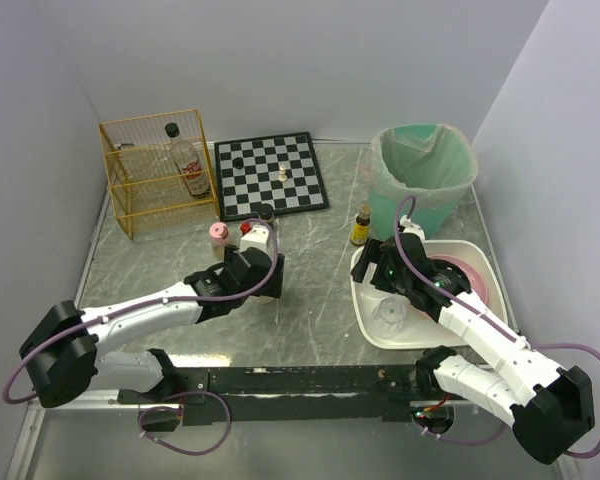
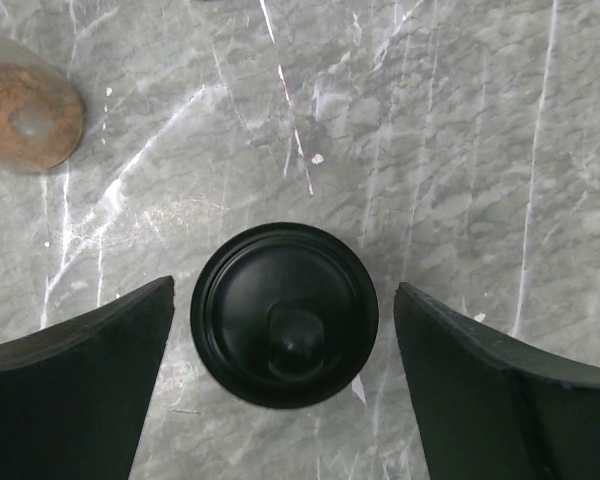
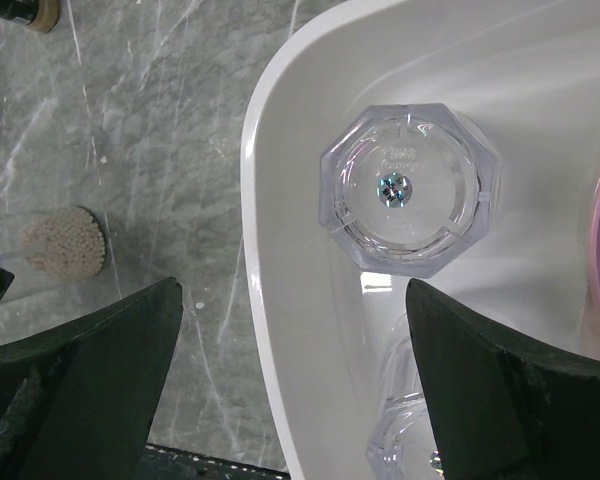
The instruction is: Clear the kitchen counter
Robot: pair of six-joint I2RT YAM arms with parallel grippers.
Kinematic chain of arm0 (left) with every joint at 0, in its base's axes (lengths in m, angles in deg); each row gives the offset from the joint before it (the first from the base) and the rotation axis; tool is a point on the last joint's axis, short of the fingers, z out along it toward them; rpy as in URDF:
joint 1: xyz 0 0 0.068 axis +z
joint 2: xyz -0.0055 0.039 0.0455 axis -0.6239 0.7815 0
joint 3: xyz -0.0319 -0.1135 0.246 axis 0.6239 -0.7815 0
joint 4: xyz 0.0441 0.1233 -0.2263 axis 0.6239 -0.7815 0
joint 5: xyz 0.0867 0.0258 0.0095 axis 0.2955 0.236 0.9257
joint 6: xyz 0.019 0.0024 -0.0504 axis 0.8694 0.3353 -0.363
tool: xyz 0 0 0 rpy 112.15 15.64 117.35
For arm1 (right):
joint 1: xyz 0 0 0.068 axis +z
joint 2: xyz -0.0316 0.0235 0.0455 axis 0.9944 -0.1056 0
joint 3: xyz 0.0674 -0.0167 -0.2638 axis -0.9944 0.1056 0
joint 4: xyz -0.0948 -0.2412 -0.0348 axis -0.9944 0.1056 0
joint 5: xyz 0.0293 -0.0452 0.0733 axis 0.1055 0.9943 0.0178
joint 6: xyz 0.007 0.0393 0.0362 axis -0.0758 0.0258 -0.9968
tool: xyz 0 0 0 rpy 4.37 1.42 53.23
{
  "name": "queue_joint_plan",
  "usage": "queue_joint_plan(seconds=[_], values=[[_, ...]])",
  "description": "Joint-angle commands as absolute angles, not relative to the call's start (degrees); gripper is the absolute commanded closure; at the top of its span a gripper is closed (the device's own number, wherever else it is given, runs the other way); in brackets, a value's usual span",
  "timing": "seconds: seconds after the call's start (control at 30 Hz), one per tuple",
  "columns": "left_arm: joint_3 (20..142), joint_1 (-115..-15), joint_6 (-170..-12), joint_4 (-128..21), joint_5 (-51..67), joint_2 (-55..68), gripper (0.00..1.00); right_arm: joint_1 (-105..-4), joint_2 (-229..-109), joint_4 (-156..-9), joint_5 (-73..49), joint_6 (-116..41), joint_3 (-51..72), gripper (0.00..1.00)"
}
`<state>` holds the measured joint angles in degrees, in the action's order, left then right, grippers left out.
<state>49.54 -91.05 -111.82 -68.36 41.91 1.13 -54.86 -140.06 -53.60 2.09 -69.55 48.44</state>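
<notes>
Left jaws spread wide, flanking a black round cap (image 2: 283,315) with a gap on each side. Brown-filled jar (image 2: 25,115) at 10 o'clock. Right jaws spread, astride the white tray (image 3: 280,300) rim. Clear faceted glass (image 3: 410,190) inside the tray at 2 o'clock, toothpick jar (image 3: 65,240) at 9. Grey-green veined desk (image 1: 320,300) lies under everything.

Bright even overhead light; soft shadows; faint sheen on kitchen counter (image 1: 310,290); glint in clear glass (image 3: 408,190).
</notes>
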Motion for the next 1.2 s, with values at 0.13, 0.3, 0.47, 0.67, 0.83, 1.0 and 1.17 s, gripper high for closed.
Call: queue_joint_plan(seconds=[0.13,0.3,0.47,0.67,0.83,1.0,1.17], values=[[52.14,-91.69,-110.30,-64.82,47.13,7.54,0.21,-55.29,-139.45,-54.67,2.73,-69.74,48.60,0.01],[52.66,-92.04,-110.13,-65.78,47.66,8.16,0.29,-55.29,-139.27,-54.22,3.17,-69.65,48.42,0.01],[52.23,-92.57,-110.74,-66.84,47.93,7.64,0.21,-55.29,-139.71,-54.84,2.56,-69.74,48.51,0.01],[52.40,-92.92,-111.18,-68.07,48.19,7.46,0.23,-55.38,-140.06,-55.10,2.03,-69.92,48.51,0.01],[53.01,-93.18,-111.01,-68.77,48.01,7.55,0.60,-55.38,-139.53,-54.75,2.38,-69.74,48.69,0.01],[56.61,-93.10,-111.53,-72.36,48.80,6.15,0.99,-55.38,-139.45,-54.58,2.38,-69.74,48.51,0.01],[66.88,-93.01,-108.12,-79.74,50.73,2.19,0.99,-55.46,-139.36,-54.40,2.64,-69.39,48.33,0.01]])
